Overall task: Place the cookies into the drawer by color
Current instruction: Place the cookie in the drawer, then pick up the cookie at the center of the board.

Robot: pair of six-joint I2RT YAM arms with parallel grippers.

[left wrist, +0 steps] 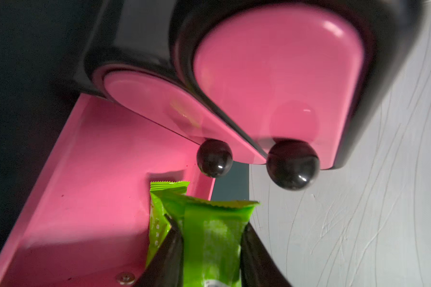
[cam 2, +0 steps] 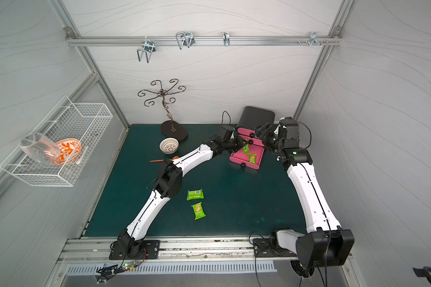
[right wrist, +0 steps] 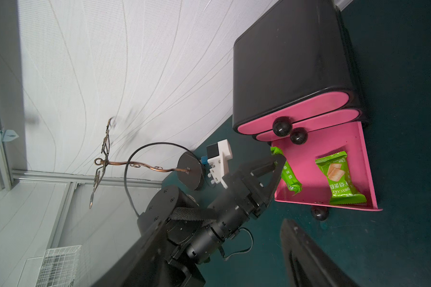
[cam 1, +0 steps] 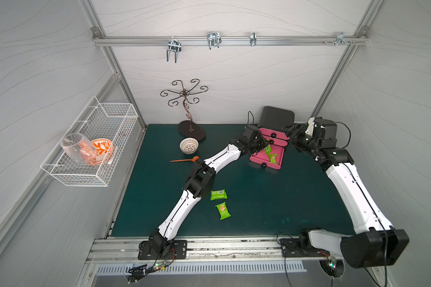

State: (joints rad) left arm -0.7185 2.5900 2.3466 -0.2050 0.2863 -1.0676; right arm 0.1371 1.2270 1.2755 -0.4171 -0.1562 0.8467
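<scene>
The drawer unit (cam 1: 275, 118) is black with pink fronts, and its bottom drawer (cam 1: 256, 157) is pulled out over the green mat. My left gripper (cam 1: 266, 145) is shut on a green cookie packet (left wrist: 212, 238), held upright over the open drawer's left part. Another green packet (cam 1: 273, 158) lies flat inside that drawer. Two more green cookies (cam 1: 218, 194) (cam 1: 223, 210) lie on the mat near the middle front. My right gripper (cam 1: 289, 129) hangs open and empty beside the unit's upper drawers, above the mat.
A white lattice bowl (cam 1: 189, 145), an orange spoon (cam 1: 184, 159) and a bronze mug tree (cam 1: 190, 129) stand at the back left of the mat. A wire basket (cam 1: 90, 149) on the left wall holds a glass and an orange bowl.
</scene>
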